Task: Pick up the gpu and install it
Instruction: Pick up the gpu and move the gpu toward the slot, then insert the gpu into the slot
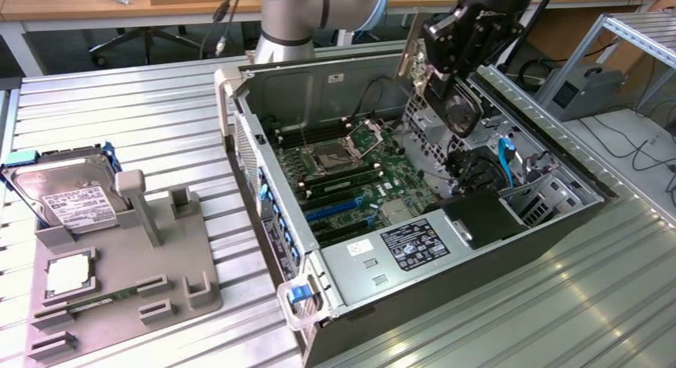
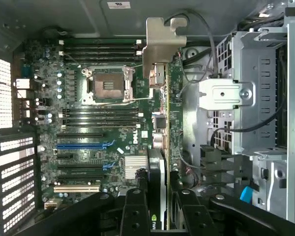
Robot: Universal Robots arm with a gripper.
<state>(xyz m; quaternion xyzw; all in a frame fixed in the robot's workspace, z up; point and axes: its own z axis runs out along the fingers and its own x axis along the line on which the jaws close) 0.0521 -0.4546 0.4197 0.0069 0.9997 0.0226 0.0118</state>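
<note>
My gripper [image 1: 451,81] hangs over the open computer case [image 1: 349,305], shut on the gpu [image 1: 461,108]. The card is dark, held on edge, and its pale metal bracket [image 1: 410,61] points toward the case's far wall. In the wrist view the gpu [image 2: 157,167] runs edge-on from between my black fingers [image 2: 135,209] out to its silver bracket [image 2: 160,42]. It sits above the motherboard [image 2: 103,132], beside the CPU socket [image 2: 106,86] and clear of the expansion slots [image 2: 83,145]. The card's lower edge is above the board, not touching it.
A grey fixture tray [image 1: 190,261] on the exterior view's left holds a hard drive [image 1: 66,195], a CPU [image 1: 69,273] and a memory stick [image 1: 100,301]. Inside the case, a metal drive cage [image 2: 258,98], cables [image 2: 206,59] and blue connectors [image 1: 507,164] crowd the side near the card.
</note>
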